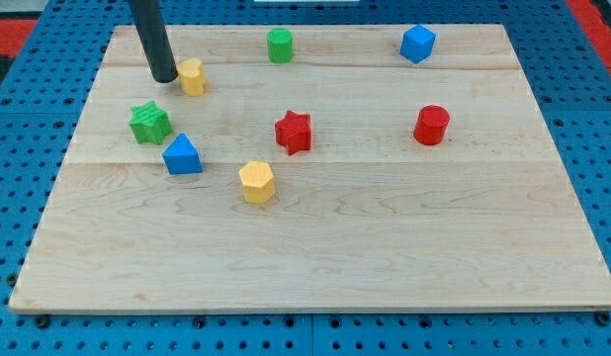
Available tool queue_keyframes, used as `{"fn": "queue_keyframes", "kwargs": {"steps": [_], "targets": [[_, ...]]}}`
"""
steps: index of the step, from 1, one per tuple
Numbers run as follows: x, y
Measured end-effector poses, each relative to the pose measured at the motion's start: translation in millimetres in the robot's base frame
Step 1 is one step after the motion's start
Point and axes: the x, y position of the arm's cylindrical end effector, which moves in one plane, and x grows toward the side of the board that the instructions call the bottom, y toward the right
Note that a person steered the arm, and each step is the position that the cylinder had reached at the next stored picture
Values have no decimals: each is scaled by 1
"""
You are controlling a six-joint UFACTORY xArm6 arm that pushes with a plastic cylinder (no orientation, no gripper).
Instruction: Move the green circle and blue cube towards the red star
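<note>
The green circle (280,45) stands near the view's top, left of centre. The blue cube (418,44) stands at the top right. The red star (294,132) lies near the board's middle, below the green circle. My tip (164,76) rests on the board at the top left, just left of a yellow block (192,76) and almost touching it. The tip is far left of the green circle and the blue cube.
A green star (149,123) and a blue triangular block (182,155) lie at the left. A yellow hexagon (256,182) lies below the red star. A red cylinder (432,126) stands at the right. The wooden board (385,247) sits on a blue pegboard.
</note>
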Motion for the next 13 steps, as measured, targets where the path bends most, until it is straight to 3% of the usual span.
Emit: {"fn": "queue_keyframes", "kwargs": {"steps": [1,2,3,5,6,7,8,9,10,11,13], "targets": [[-49,19],[-84,94],[-86,167],[-40,177],[-76,228],[-46,243],[-23,198],[-39,215],[-74,260],[-81,349],[-49,377]]}}
